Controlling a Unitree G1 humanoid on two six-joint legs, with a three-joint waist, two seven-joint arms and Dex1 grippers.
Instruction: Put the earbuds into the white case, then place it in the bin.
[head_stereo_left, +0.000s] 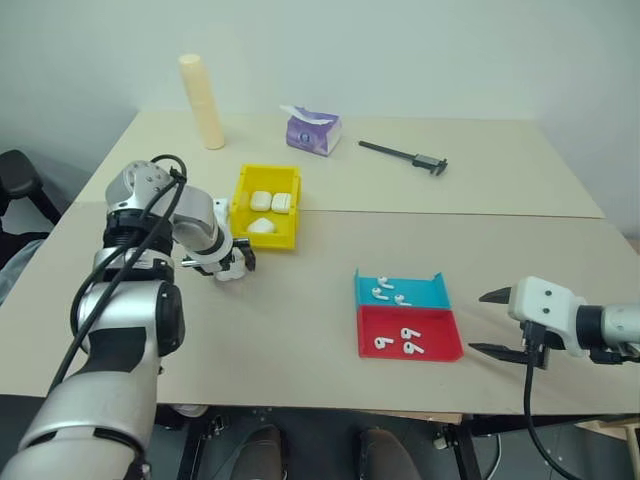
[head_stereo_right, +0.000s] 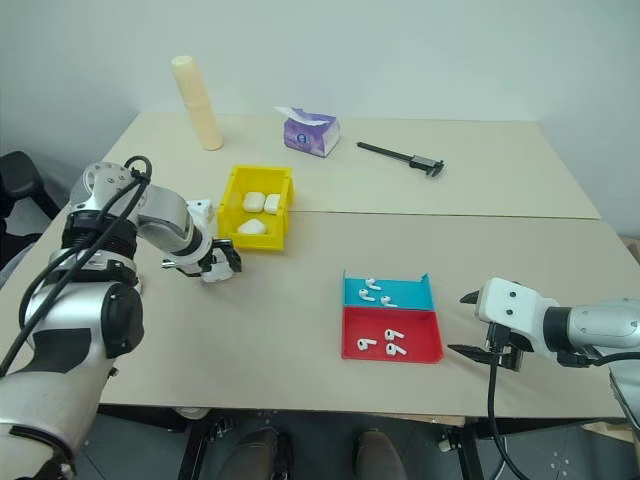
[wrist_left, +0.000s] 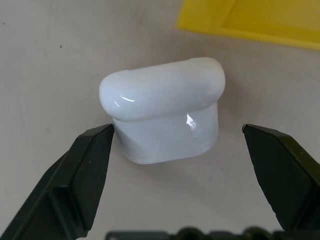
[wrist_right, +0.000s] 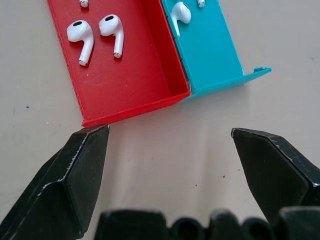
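A glossy white case (wrist_left: 162, 112) lies closed on the table beside the yellow bin (head_stereo_left: 240, 196). My left gripper (head_stereo_left: 236, 263) points down over it, open, one finger on each side and neither pressing it. Three more white cases (head_stereo_left: 270, 202) lie inside the bin. Several earbuds (head_stereo_left: 398, 341) rest in the red tray (head_stereo_left: 445, 350), and others (head_stereo_left: 384, 292) in the teal tray (head_stereo_left: 425, 296) joined to it. My right gripper (head_stereo_left: 478, 322) hovers open just right of the trays, with nothing between its fingers (wrist_right: 85, 165). Two earbuds (wrist_right: 82, 35) show close up in the red tray.
At the back of the table stand a cream cylinder (head_stereo_left: 202, 102) and a purple tissue pack (head_stereo_left: 313, 131), with a black caliper (head_stereo_left: 405, 155) lying to their right. A seam (head_stereo_left: 450, 213) runs across the tabletop. A black chair (head_stereo_left: 15, 180) sits off the left edge.
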